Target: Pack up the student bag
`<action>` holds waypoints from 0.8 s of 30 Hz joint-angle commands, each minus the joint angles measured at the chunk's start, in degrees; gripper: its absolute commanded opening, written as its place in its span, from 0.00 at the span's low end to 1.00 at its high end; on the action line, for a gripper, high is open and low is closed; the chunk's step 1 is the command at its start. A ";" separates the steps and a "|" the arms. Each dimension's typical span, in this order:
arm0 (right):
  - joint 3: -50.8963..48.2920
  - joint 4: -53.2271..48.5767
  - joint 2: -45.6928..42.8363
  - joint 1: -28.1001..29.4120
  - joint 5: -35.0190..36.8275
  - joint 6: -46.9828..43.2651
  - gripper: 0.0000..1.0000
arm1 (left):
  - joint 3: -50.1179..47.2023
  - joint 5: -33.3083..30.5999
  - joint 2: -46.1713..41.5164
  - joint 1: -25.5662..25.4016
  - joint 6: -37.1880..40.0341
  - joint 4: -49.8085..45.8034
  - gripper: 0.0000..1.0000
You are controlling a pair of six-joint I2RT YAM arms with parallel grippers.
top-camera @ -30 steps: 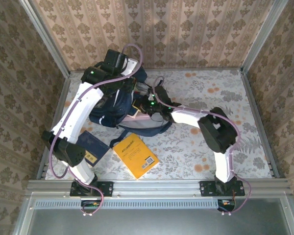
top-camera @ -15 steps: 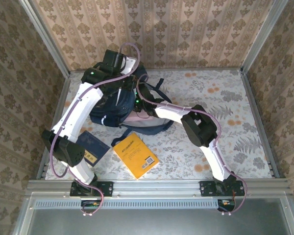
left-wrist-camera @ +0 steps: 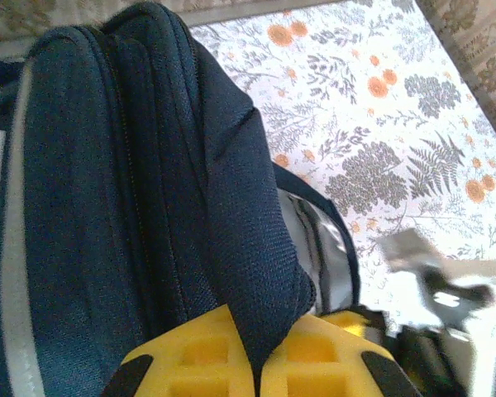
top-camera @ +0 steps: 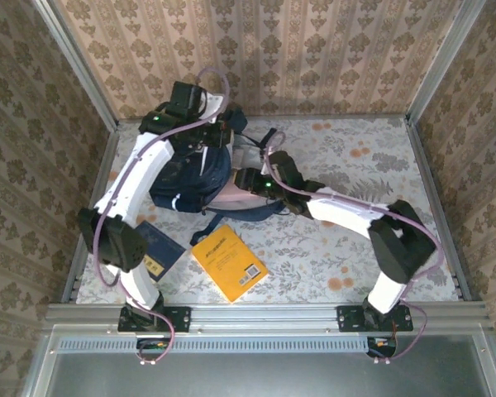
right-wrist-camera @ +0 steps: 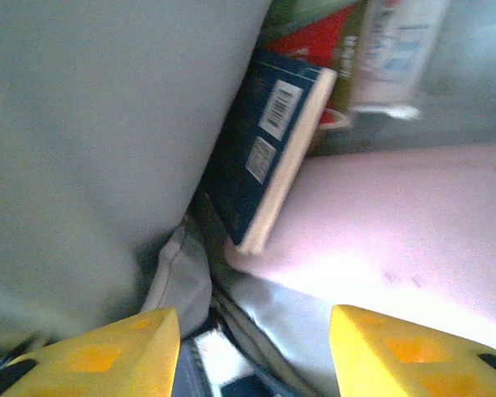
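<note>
Far left, the student bag (top-camera: 188,175) runs near-to-far, mouth rightward.

**Right arm retract, jaws apart**

Re right gripper (right-wrist-camera: 255,331): backs out to the mouth of the student bag (top-camera: 190,178), versus buried deep inside half a second ago. Goes from pinched nearly closed a second ago to about half open, with nothing in between. Re right elbow (top-camera: 403,240): swings out toward the near right side of the table (top-camera: 339,157), well away from its mid-table spot in both earlier shots. Re right forearm (top-camera: 339,211): stretches long and low across the table instead of folded up short. Re left arm (top-camera: 136,178): stands a touch steeper than before.
</note>
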 commanded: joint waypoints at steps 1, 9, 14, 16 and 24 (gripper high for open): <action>-7.63 -4.92 -9.91 -0.25 10.20 -4.53 0.52 | 2.02 1.00 3.74 -0.98 0.08 4.04 0.01; -22.44 -10.59 -28.93 -0.08 17.30 -11.31 0.49 | 3.77 7.94 12.41 -5.43 -3.78 5.34 0.09; -25.04 -11.38 -31.29 0.26 13.17 -13.46 0.48 | 0.57 8.78 11.41 -6.56 -5.34 6.56 0.27; -25.06 -11.46 -30.73 0.45 11.70 -14.10 0.47 | -2.01 8.56 9.16 -6.56 -6.29 8.49 0.34; -22.14 -10.32 -26.25 2.03 3.48 -17.11 0.53 | -13.62 6.79 -5.97 -5.87 -10.31 12.55 0.56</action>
